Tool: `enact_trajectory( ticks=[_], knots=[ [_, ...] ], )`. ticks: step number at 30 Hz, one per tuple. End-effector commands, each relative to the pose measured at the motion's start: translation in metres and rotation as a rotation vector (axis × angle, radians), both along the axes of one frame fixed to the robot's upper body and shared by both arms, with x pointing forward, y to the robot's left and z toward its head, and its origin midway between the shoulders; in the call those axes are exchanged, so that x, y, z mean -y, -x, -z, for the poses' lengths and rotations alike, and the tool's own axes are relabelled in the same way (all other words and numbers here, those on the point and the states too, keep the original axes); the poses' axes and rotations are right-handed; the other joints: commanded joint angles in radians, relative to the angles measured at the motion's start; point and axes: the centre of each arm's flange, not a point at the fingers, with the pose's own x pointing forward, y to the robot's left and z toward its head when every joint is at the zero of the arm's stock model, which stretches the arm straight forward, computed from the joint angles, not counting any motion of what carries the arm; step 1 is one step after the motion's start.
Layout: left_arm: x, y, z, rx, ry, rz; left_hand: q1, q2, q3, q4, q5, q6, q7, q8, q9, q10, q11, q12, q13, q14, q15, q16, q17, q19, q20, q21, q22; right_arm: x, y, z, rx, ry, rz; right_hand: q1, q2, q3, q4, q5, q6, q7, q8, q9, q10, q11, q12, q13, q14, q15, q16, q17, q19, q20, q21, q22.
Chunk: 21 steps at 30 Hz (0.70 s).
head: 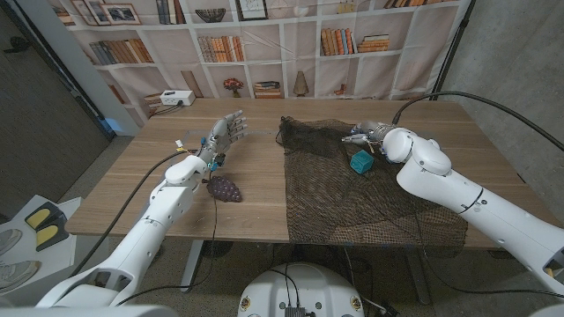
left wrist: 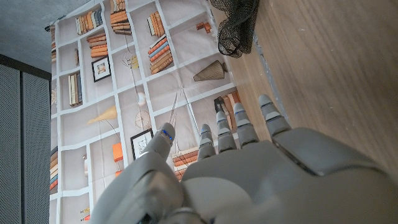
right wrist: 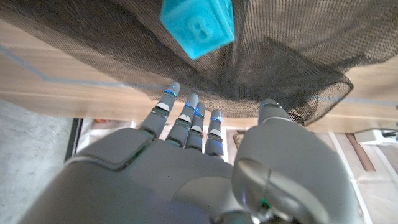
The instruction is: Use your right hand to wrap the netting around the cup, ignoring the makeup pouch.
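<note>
A black netting [head: 352, 202] lies spread over the right half of the wooden table [head: 256, 158]. A small teal cup [head: 361, 161] stands on it near its far end. My right hand [head: 368, 134] hovers just beyond the cup, at the netting's far edge. In the right wrist view this hand [right wrist: 199, 149] has its fingers stretched out and apart toward the bunched netting [right wrist: 93, 37], with the cup [right wrist: 199, 25] past them and nothing in its grasp. My left hand [head: 227, 130] is raised over the table's left part, fingers apart and empty [left wrist: 249, 168]. A dark purple makeup pouch [head: 225, 188] lies near my left forearm.
A white box [head: 176, 99] sits at the table's far left corner. A bookshelf backdrop [head: 291, 44] stands behind the table. The netting overhangs the table's front edge [head: 379, 238]. A black cable [head: 458, 97] arcs over my right arm. A corner of netting [left wrist: 239, 25] is visible in the left wrist view.
</note>
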Motion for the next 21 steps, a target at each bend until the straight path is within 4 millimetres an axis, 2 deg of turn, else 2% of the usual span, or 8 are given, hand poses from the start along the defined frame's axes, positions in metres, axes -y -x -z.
enact_trajectory(
  ticks=[1,13,21],
  knots=[
    [-0.007,0.007,0.005,0.006,0.016,-0.012,-0.007,0.002,0.005,0.0,0.0,0.006,0.003,0.003,0.003,0.008,0.002,-0.005,0.001,0.008,0.0,-0.005,0.004,0.009,0.003,-0.001,0.005,-0.033,-0.006,-0.023,0.149,0.034,-0.097,0.007,0.012,0.013,-0.001,-0.003,0.002,-0.001,-0.001,0.002,-0.008,-0.005,-0.009,-0.002,-0.009,-0.012,-0.002,-0.007,0.006,-0.001,-0.003,0.002],
    [-0.013,0.012,0.007,0.017,0.028,-0.009,-0.007,0.003,0.008,-0.001,0.001,0.006,0.002,0.003,0.004,0.007,0.0,-0.006,0.001,0.009,0.0,-0.005,0.003,0.008,0.003,-0.001,0.005,-0.083,-0.017,-0.045,0.175,0.155,-0.166,0.002,0.02,0.014,0.0,-0.012,-0.011,-0.01,-0.011,0.002,-0.027,-0.006,-0.027,-0.005,-0.032,-0.008,-0.01,-0.02,-0.004,0.001,-0.01,0.002],
    [-0.016,0.014,0.009,0.024,0.033,-0.011,-0.006,0.003,0.009,-0.002,0.001,0.007,0.003,0.003,0.003,0.007,0.003,-0.006,0.001,0.01,0.0,-0.005,0.003,0.009,0.003,-0.001,0.005,-0.112,-0.024,-0.054,0.18,0.228,-0.189,0.0,0.024,0.015,-0.004,-0.024,-0.021,-0.017,-0.019,0.002,-0.06,-0.015,-0.054,-0.009,-0.082,0.001,-0.022,-0.037,-0.026,-0.001,-0.023,0.001]
  ],
)
